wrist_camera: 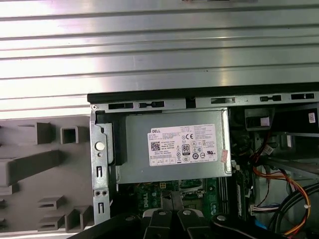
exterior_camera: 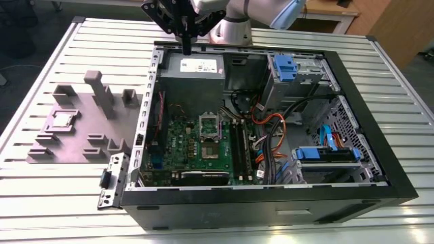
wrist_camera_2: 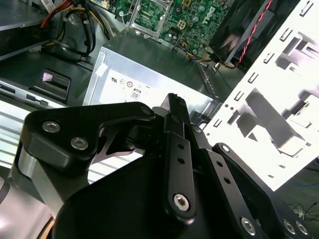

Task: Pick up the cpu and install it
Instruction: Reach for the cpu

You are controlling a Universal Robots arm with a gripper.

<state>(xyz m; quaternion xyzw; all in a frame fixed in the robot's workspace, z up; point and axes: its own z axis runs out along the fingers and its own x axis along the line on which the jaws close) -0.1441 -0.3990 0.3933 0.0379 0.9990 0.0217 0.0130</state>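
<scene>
An open desktop computer case [exterior_camera: 271, 208] is lying on its side on a slatted metal table [exterior_camera: 40, 203]. Inside it, a grey power supply [exterior_camera: 196, 68] with a white label is sitting at the far end. A green motherboard [exterior_camera: 196, 152] is lying nearer the camera, with a silver socket frame [exterior_camera: 209, 124] on it. Orange and red cables [exterior_camera: 268, 122] are looping past the board toward the exterior view's right. Blue drive brackets [exterior_camera: 283, 65] are sitting at that side of the case.

A matte grey fixture plate [exterior_camera: 74, 140] is lying on the table just beside the case, on the exterior view's left. Several raised blocks are standing on it, the tallest block [exterior_camera: 101, 96] rising between the chip's spot and the case wall.

The gripper [exterior_camera: 186, 51] is hanging over the far rim of the case, right above the power supply. In both wrist views its black fingers [wrist_camera_2: 175, 107] are pressing together with nothing between them. In the first wrist view the claw [wrist_camera: 172, 195] is pointing down at the power supply [wrist_camera: 174, 149].

The cpu [exterior_camera: 63, 119] is resting flat in a shallow square seat on the fixture plate, well apart from the gripper. It is showing as a small, thin square with a pale silver-grey top.
</scene>
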